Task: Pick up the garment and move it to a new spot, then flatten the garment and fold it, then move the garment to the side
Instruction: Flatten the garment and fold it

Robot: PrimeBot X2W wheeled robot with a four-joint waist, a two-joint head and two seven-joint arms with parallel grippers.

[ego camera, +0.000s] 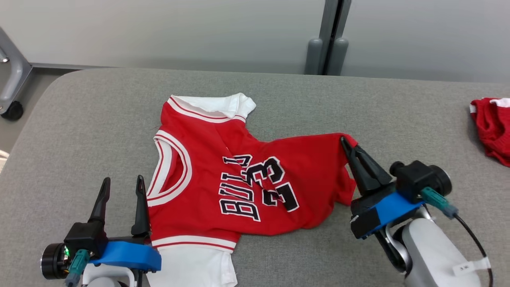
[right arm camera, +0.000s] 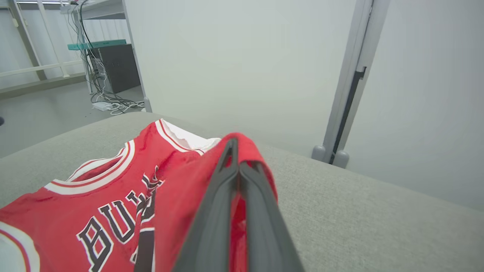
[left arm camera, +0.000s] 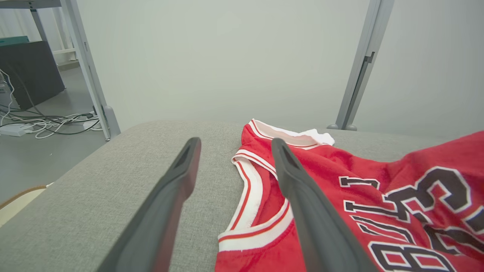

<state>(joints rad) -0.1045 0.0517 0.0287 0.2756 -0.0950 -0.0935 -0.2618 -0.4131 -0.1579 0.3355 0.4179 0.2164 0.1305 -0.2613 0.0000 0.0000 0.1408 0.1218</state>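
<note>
Grey padded worktop (ego camera: 79,131) fills the foreground, and nearest the robot sits the left pincer (ego camera: 122,179), fingers spread wide with nothing between them, just beside a white-trimmed neckline. That's the red jersey (ego camera: 239,159), lying rumpled across the middle of the worktop, black-and-white lettering and number facing up, a white sleeve poking out at its near edge and another at its far edge. Over on the right, the right pincer (ego camera: 345,141) has its fingers pressed together, pinching the jersey's right-hand corner, red fabric bunched around the tips and drawn into a fold. Further off, at the worktop's right edge and well apart from the jersey, lies another red cloth (ego camera: 494,127). Behind it all, a pale wall (ego camera: 159,32) and a grey post (ego camera: 330,36).
</note>
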